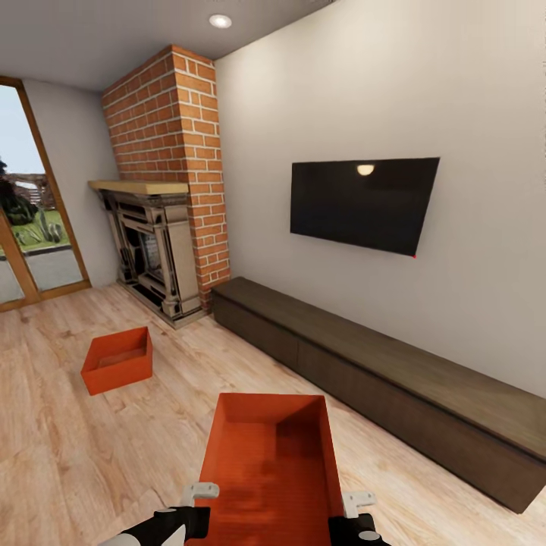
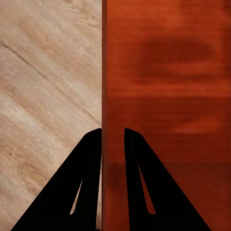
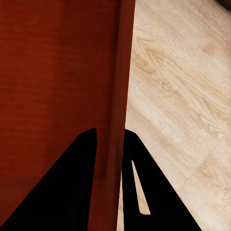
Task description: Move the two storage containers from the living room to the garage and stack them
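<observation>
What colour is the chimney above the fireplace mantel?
Red brick with pale mortar lines, clearest in the head view.

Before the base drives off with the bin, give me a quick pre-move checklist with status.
1. Left end effector straddles the left wall of the near orange-red open-top plastic bin, one finger on each side: ok.
2. Right end effector straddles that bin's right wall the same way: ok.
3. Bin lifted clear of the light wood plank floor: cannot tell.
4. Bin empty, nothing loose inside: ok.
5. Second orange-red bin sits apart on the floor near the red brick fireplace, not touching the held one: ok.
6. Long dark low cabinet runs close along the right; clearance for turning: cannot tell.
</observation>
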Controlling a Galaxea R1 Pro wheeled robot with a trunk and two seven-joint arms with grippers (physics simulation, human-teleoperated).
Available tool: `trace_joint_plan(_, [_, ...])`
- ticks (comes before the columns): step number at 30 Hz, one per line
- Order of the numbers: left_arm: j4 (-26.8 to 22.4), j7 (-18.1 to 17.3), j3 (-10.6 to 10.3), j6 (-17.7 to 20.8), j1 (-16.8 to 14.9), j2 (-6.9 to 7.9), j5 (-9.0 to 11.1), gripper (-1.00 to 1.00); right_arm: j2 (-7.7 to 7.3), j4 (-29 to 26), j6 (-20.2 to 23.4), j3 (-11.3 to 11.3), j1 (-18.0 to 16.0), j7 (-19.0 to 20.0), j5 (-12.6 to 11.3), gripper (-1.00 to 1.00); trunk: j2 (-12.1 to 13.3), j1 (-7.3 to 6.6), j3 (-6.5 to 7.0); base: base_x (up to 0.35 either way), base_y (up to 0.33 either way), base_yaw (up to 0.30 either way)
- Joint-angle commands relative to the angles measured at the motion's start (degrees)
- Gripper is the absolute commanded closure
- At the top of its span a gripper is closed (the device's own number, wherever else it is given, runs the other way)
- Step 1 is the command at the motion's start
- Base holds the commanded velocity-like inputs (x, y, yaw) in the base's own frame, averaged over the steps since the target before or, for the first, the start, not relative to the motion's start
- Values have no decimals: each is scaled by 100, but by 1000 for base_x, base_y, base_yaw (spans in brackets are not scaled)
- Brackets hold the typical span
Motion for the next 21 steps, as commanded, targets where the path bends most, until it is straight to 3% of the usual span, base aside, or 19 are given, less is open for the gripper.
trace_joint_plan(1, [-4, 59, 11, 22, -5, 2, -47, 100, -35, 12, -34, 48, -4, -89, -98, 100, -4, 0, 3, 0, 0, 0])
trace_joint_plan(21, [-4, 59, 11, 19, -5, 2, -47, 100, -35, 12, -34, 48, -4, -89, -98, 100, -4, 0, 182, 0, 0, 0])
